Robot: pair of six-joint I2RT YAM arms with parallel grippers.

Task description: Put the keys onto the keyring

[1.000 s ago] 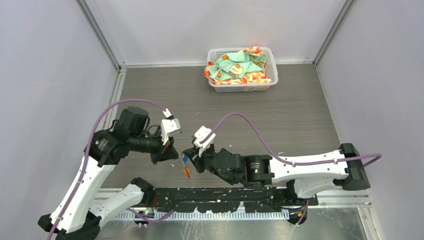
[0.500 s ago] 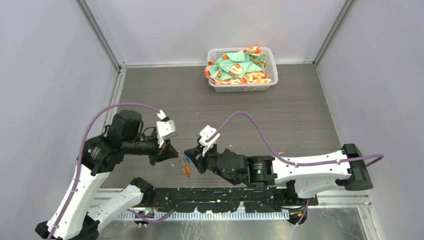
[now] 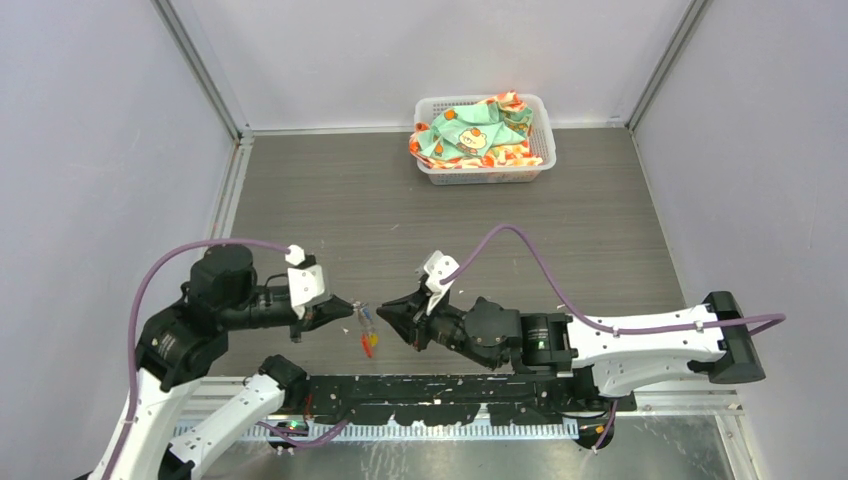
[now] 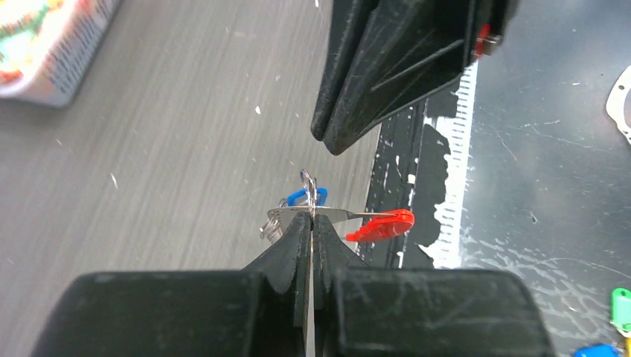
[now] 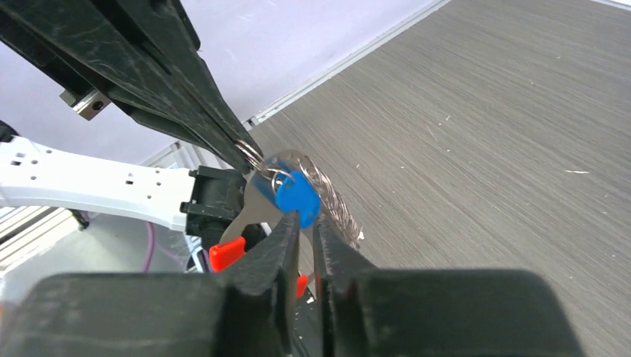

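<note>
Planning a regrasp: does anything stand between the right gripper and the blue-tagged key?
Nothing visible does. The right gripper points at the blue-tagged key across a bare gap. The key sits close against the keyring, which the left gripper pinches.

left pincer [image 3: 347,308] pinches the keyring [image 3: 364,322], red tag [image 3: 367,347] dangling; right pincer [image 3: 383,312] points at it, just beside.

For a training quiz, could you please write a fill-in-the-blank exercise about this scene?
The gripper shut on the keyring is the robot's ___ one.
The keyring's long plastic tag is ___.
The key hanging at the keyring has a ___ tag.
The white basket holds a patterned ___.
Missing words: left, red, blue, cloth.
</note>
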